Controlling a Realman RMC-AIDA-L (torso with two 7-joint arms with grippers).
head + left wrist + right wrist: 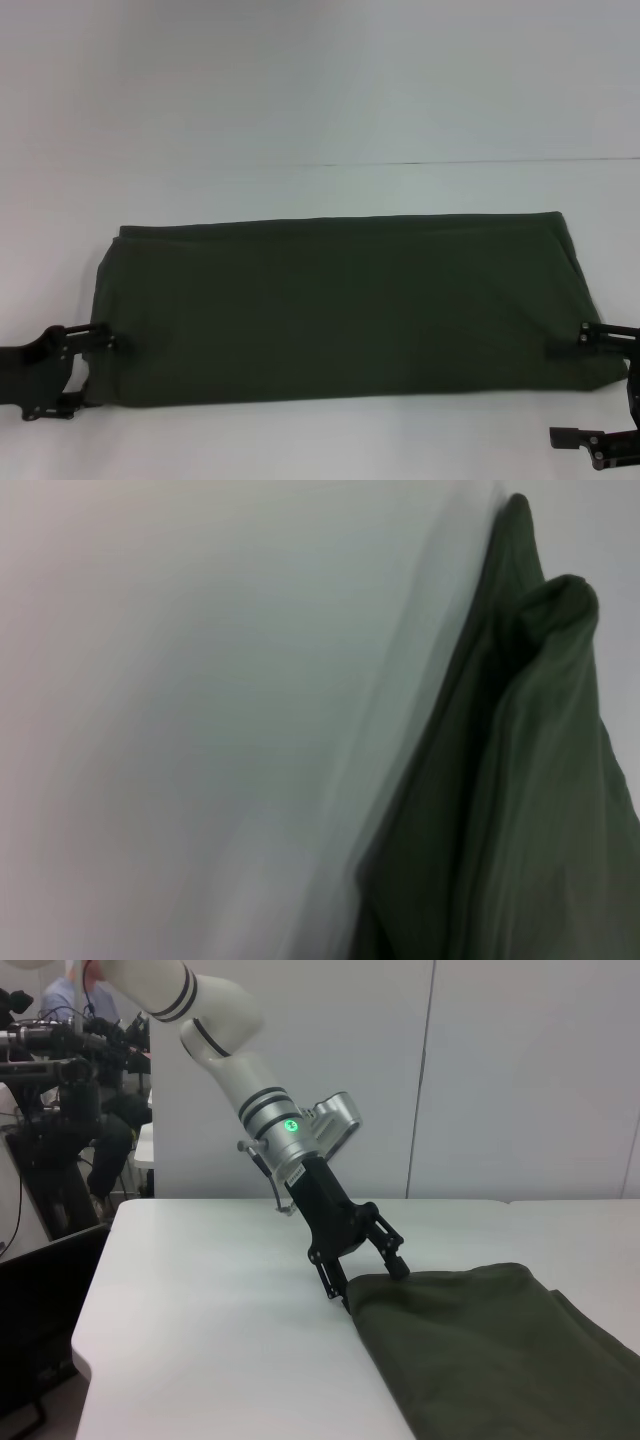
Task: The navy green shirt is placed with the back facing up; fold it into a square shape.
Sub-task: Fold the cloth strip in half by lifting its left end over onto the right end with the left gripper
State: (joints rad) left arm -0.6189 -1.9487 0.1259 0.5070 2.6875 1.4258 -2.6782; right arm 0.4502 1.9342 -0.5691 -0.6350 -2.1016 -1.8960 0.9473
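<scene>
Navy green shirt [345,305] lies as a long folded band on the table [320,120]; left gripper [88,370] and right gripper [585,385], both spread, straddle its opposite ends, presumably to pinch for the next fold.

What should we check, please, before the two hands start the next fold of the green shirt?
1. Shirt lying flat as a long band on the white table: ok.
2. Left hand at the shirt's left end, one finger on top of the cloth: ok.
3. Left hand closed firmly on the cloth: not ok.
4. Right hand at the right end, one finger above the cloth, the other off it below: not ok.
5. Far edge straight: ok.
</scene>
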